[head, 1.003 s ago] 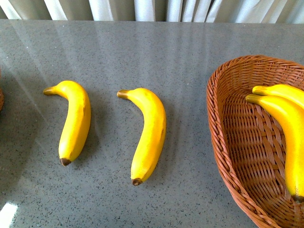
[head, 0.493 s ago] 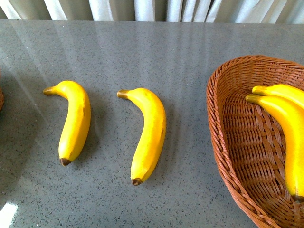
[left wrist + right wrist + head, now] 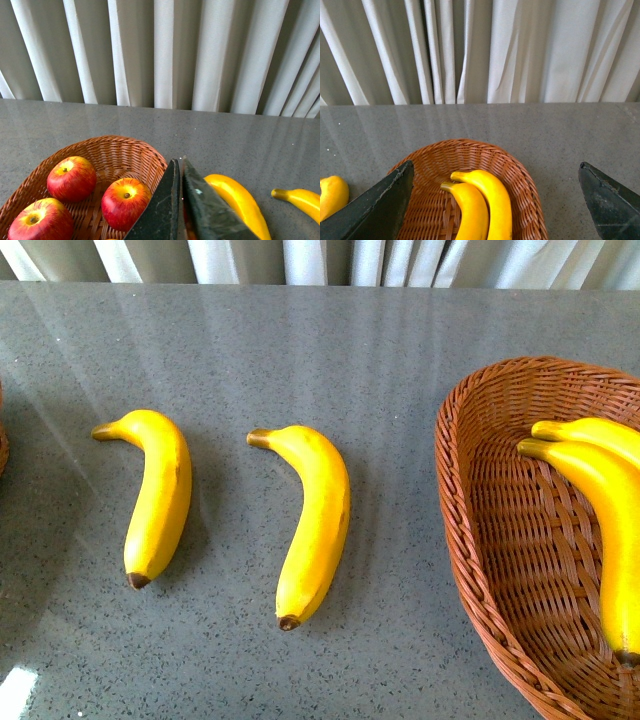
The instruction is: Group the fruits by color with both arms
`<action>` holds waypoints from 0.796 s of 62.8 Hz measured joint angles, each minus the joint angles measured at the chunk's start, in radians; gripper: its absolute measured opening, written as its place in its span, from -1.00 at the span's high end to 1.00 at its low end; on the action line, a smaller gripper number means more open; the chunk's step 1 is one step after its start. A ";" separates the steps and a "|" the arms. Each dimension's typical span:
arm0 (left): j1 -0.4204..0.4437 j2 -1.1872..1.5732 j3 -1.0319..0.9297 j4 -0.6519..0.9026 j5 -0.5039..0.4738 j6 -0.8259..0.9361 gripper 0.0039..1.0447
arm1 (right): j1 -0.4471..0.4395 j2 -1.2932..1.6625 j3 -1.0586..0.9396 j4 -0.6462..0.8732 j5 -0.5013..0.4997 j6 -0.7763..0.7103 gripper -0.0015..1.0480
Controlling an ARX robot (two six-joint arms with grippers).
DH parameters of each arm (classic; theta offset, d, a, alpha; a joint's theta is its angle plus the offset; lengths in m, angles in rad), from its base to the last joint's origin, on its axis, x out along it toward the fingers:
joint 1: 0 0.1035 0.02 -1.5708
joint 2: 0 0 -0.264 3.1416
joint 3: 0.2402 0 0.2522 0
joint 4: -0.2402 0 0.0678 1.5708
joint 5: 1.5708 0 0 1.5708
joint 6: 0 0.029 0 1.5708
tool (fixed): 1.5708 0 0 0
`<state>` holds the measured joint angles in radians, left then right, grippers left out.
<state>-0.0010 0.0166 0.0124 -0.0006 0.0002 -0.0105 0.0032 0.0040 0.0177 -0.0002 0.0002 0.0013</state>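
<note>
Two yellow bananas lie on the grey table: the left banana [image 3: 157,496] and the middle banana [image 3: 314,520]. Two more bananas [image 3: 600,510] lie in the brown wicker basket [image 3: 480,530] at the right. No arm shows in the front view. In the left wrist view my left gripper [image 3: 179,167] is shut and empty, above the rim of a second wicker basket [image 3: 135,150] that holds three red apples [image 3: 125,202], with a banana [image 3: 240,200] just beside it. In the right wrist view my right gripper [image 3: 495,172] is open wide above the basket [image 3: 520,175] with the two bananas [image 3: 480,205].
White curtains [image 3: 300,260] hang behind the table's far edge. A sliver of the apple basket shows at the front view's left border [image 3: 3,445]. Another banana's end [image 3: 297,200] lies on the table in the left wrist view.
</note>
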 joint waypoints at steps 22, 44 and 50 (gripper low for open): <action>0.000 0.000 0.000 0.000 0.000 0.000 -0.41 | 0.000 0.000 0.000 0.000 0.000 0.000 -0.82; 0.000 0.000 0.000 0.000 0.000 0.002 -0.83 | 0.000 0.000 0.000 0.000 0.000 0.000 -0.82; 0.000 0.000 0.000 0.000 0.000 0.002 -0.83 | -0.031 0.041 0.029 -0.075 -0.091 -0.030 -0.82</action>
<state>-0.0010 0.0162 0.0124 -0.0006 -0.0002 -0.0086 -0.0273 0.0448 0.0463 -0.0753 -0.0910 -0.0284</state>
